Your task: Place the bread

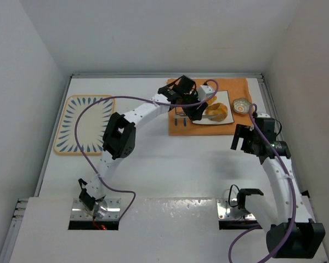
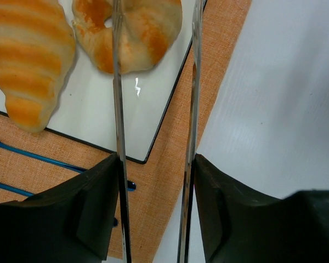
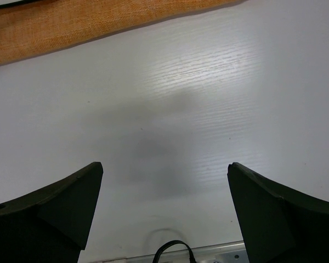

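Two golden-brown breads lie on a white black-rimmed plate [image 2: 107, 112]: a striped croissant [image 2: 30, 60] at the left and a rounder curled bun [image 2: 140, 33] beside it. Both show together in the top view [image 1: 216, 111]. My left gripper [image 2: 156, 159] is partly open around a pair of metal tongs [image 2: 118, 82], whose two blades run up past the plate's corner. The left blade crosses the bun and the tips are out of frame. In the top view the left gripper [image 1: 189, 107] hovers at the plate's left edge. My right gripper [image 3: 164, 170] is open and empty over bare table.
The plate sits on an orange placemat [image 1: 237, 87], with blue cutlery [image 2: 27, 155] beside it. A small patterned bowl [image 1: 241, 105] stands on the mat's right. A cream tray with blue rim marks [image 1: 83, 124] lies at the far left. The right gripper [image 1: 242, 137] hangs below the mat.
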Tool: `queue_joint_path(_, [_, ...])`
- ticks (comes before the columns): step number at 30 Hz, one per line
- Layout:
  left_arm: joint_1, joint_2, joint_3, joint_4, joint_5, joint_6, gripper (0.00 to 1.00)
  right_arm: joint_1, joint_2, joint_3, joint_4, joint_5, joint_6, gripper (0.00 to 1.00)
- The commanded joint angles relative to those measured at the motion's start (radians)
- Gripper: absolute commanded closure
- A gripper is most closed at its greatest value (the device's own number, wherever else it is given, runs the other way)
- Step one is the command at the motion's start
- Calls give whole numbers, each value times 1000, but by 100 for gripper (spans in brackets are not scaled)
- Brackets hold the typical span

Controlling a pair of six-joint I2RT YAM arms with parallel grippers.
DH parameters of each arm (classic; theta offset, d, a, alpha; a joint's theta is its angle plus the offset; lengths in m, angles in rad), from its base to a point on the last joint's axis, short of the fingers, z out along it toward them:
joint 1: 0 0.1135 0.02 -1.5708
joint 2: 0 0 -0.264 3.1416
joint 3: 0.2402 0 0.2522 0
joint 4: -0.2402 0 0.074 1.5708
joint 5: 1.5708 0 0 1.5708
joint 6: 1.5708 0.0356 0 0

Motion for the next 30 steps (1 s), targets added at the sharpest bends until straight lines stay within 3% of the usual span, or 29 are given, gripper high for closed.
queue_joint_path(1, [5,-103,48,31,41,-15,41,-4,-2,27,11,-36,5,4])
queue_joint_path(9, [25,-137,157,12,118,-81,40,-4,-20,15,18,-67,9,4])
queue_joint_path(13, [99,-204,140,-8,157,-134,40,-4,-17,7,28,-93,20,4])
queue_joint_path(16, [221,-296,65,-8,86,-192,41,-3,-7,3,38,-105,26,4])
queue_joint_path(18, [321,-336,-25,-8,-43,-221,41,-3,4,-1,54,-107,37,4])
queue_joint_path(19, [352,-363,-56,-8,-204,-236,42,-1,7,-4,60,-105,43,4])
queue_joint_path(22, [451,-387,-189,17,-354,-281,42,-1,29,-8,75,-94,57,4])
queue_joint_path(27, [487,-410,-458,121,-379,-290,43,-6,50,-20,72,-59,77,2])
queue_joint_path(30, [466,-398,-528,145,-364,-281,43,-13,40,-74,55,-56,105,0])
